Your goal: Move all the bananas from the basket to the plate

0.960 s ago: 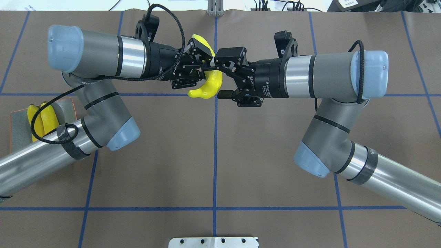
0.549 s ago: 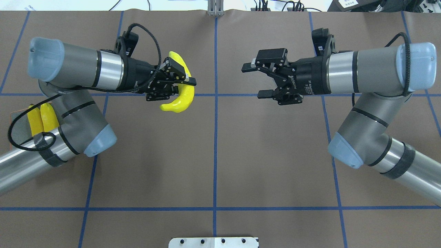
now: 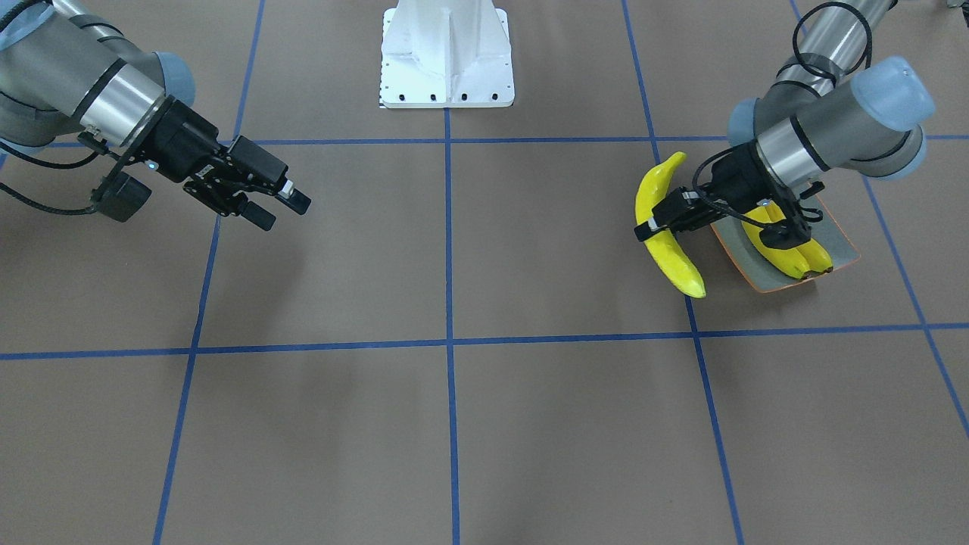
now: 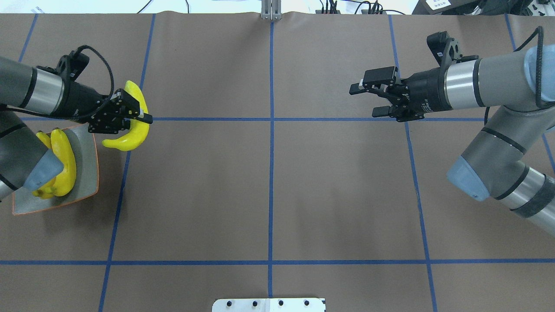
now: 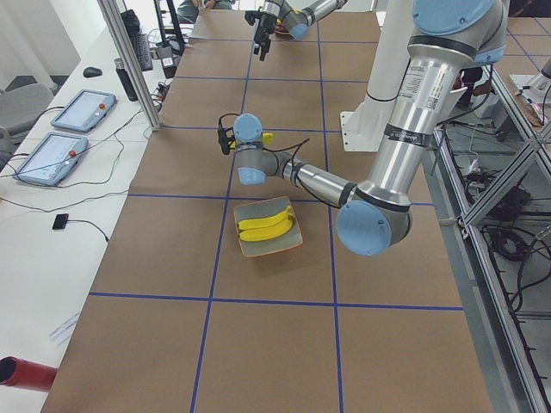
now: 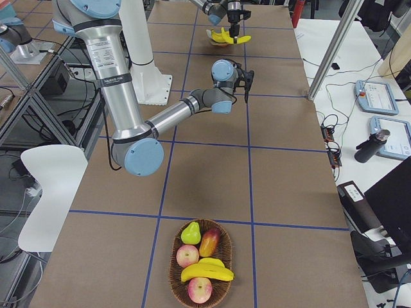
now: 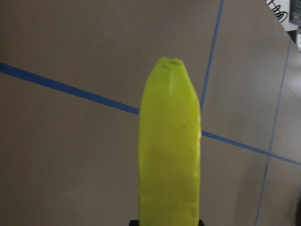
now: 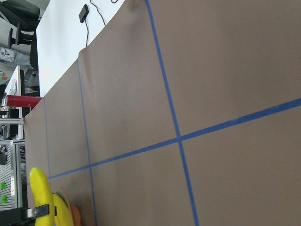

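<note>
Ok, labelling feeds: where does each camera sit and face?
Front-facing: across the table, facing the robot; left gripper, right gripper.
Overhead: behind the robot, looking down; both grippers.
Exterior left: table's left end; left arm nearest.
Exterior right: right end, beside basket; right arm nearest.
Left wrist: looks along the held banana.
Right wrist: looks across towards the plate.
Shared: first two show left gripper clamping that banana.

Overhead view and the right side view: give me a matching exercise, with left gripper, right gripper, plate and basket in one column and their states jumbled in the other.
Column one:
1. left gripper
2. right gripper
3. plate
4. basket

Column two:
A. open, empty
B. holds mixed fruit
C. shut on a banana
D. carries two bananas

Pairs: 1-C, 2-A, 3-D, 4-B
</note>
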